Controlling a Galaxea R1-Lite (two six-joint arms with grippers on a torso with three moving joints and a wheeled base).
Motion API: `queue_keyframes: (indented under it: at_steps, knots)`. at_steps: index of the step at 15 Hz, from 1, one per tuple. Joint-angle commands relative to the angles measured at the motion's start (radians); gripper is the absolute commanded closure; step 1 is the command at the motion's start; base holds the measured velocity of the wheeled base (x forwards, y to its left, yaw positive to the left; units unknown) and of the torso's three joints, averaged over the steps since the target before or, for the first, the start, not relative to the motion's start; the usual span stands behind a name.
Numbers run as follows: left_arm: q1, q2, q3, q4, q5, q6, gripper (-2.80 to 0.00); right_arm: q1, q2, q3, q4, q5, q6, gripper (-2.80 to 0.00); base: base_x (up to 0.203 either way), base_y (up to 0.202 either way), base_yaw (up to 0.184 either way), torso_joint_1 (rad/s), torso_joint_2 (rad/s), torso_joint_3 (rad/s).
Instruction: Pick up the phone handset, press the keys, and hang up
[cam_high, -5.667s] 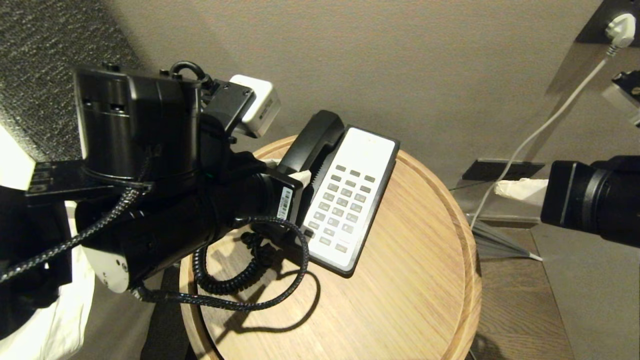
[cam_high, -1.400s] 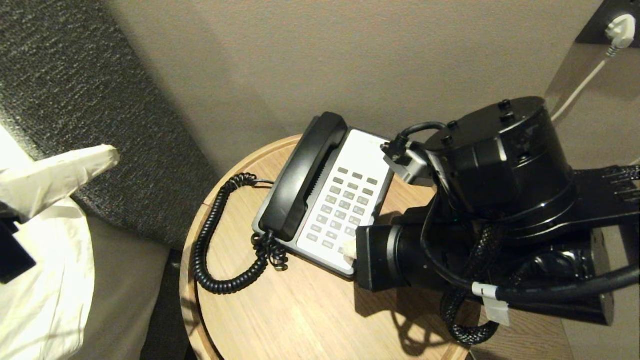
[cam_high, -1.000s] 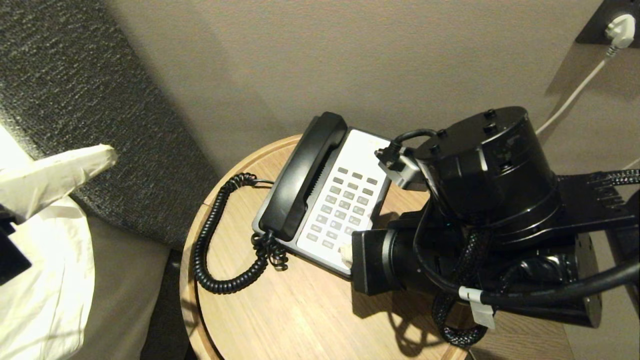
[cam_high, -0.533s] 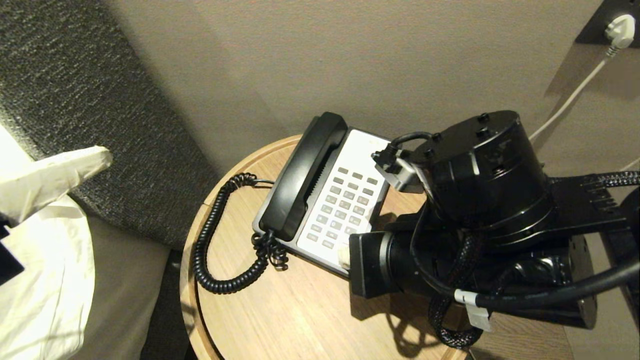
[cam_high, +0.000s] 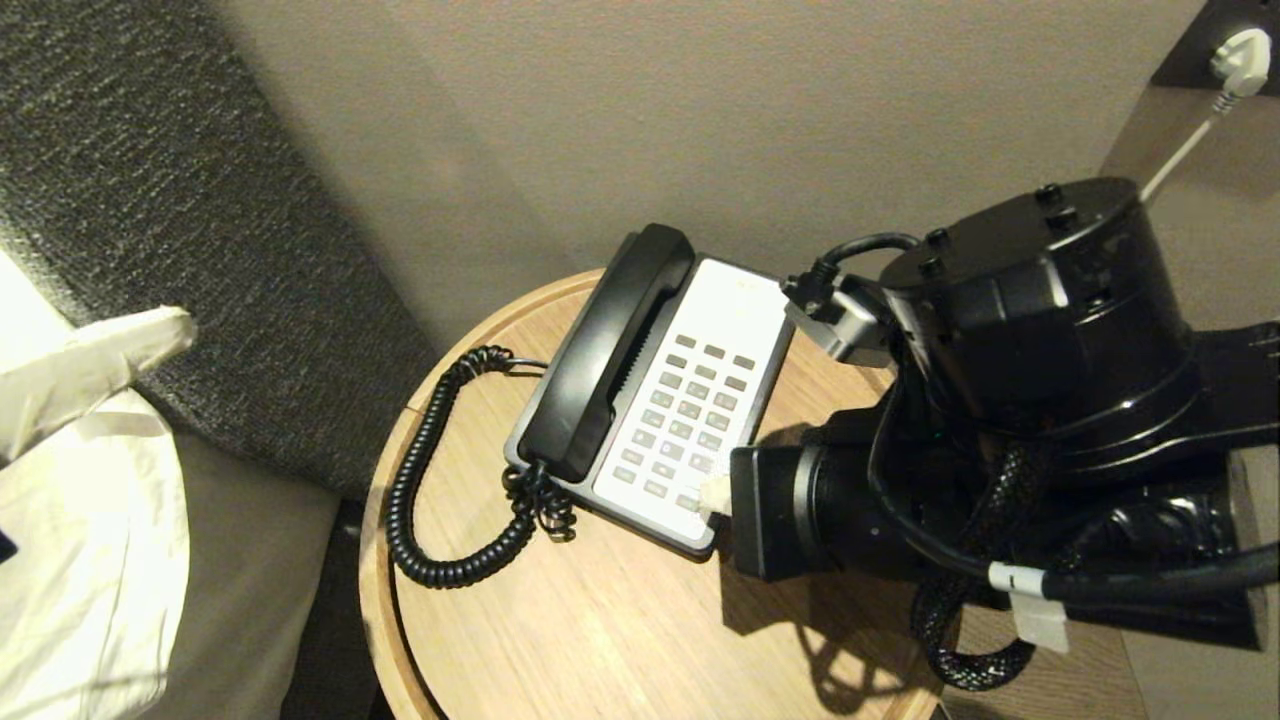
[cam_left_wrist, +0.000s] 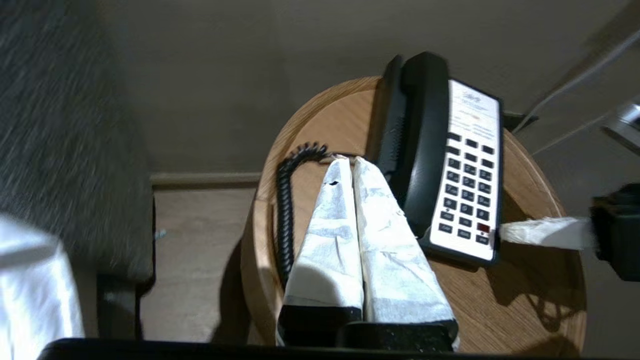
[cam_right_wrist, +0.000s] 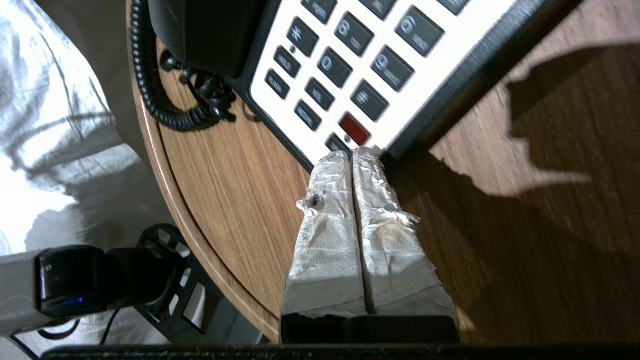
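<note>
The black phone handset lies in its cradle on the left side of the phone base, and its coiled cord loops over the table. The keys are grey on the white faceplate, with one red key. My right gripper is shut, its white-wrapped tips at the faceplate's near corner right beside the red key. My left gripper is shut on nothing and hangs off the table to the left, pointing toward the handset.
The phone sits at the back of a round wooden table against a beige wall. White bedding and a dark textured headboard are to the left. A white plug and its cable hang on the wall at upper right.
My left arm has left the handset and pulled away left, and my right arm has come in to the keypad. In the last half second the right gripper shifted slightly back to the right.
</note>
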Motion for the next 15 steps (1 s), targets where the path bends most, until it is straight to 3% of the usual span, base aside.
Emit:
queue_keyframes:
  at_steps: [1,3,5,9,13,15]
  knots:
    - [0.04,-0.07,0.014,0.066,0.025,-0.099,0.0,0.0,-0.031,0.0,0.018,-0.004,0.002,0.0,0.0,0.0,0.0,0.0,0.0,0.0]
    - [0.127,-0.156,0.026,0.175,0.059,-0.202,0.0,0.0,-0.039,0.001,0.02,-0.005,0.003,0.0,0.0,0.0,0.0,0.0,0.0,0.0]
    - [0.234,-0.245,0.07,0.242,0.076,-0.255,0.0,0.002,-0.047,0.002,0.021,-0.029,0.002,0.0,0.0,0.0,0.0,0.0,0.0,0.0]
    - [0.552,-0.376,0.179,0.287,0.115,-0.276,0.0,0.002,-0.08,0.005,0.039,-0.045,0.003,0.0,0.0,0.0,0.0,0.0,0.0,0.0]
    - [0.697,-0.598,0.361,0.408,0.112,-0.288,0.0,0.0,-0.088,0.004,0.039,-0.059,0.003,0.0,0.0,0.0,0.0,0.0,0.0,0.0]
    - [0.732,-0.689,0.42,0.438,0.057,-0.279,0.0,0.0,-0.091,0.004,0.035,-0.059,0.003,0.0,0.0,0.0,0.0,0.0,0.0,0.0]
